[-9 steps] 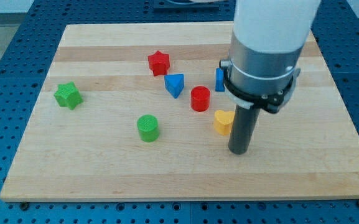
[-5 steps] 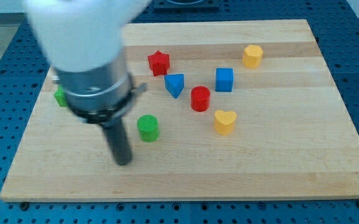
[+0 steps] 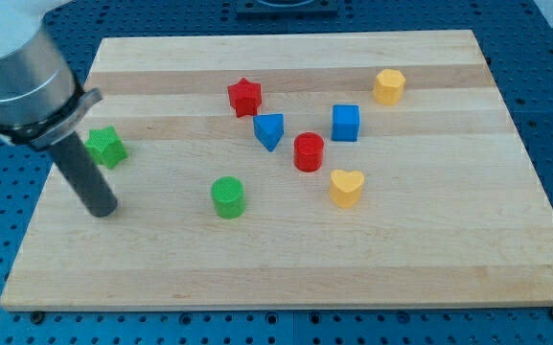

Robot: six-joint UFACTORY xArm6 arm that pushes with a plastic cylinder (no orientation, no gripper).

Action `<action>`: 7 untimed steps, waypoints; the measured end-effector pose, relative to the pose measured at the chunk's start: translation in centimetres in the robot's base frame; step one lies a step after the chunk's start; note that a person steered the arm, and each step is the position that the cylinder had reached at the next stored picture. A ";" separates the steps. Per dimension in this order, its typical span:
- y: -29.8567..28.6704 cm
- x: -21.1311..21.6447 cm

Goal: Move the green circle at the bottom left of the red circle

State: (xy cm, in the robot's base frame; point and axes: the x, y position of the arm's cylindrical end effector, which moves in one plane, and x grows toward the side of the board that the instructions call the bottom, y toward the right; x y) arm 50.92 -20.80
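The green circle stands on the wooden board, below and to the left of the red circle, about a block's width of board between them. My tip rests on the board well to the left of the green circle, at about its height in the view, not touching it. The tip is just below the green star.
A red star, a blue triangle, a blue cube, a yellow heart and a yellow hexagon lie around the red circle. The wooden board sits on a blue perforated table.
My tip has swept from right of the yellow heart across the view's bottom to the far left, past the green circle. No block has moved.
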 end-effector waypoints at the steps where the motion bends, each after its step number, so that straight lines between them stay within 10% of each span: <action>1: 2.5 0.0; 7: 10.2 -0.5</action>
State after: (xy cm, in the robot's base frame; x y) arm 50.45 -10.64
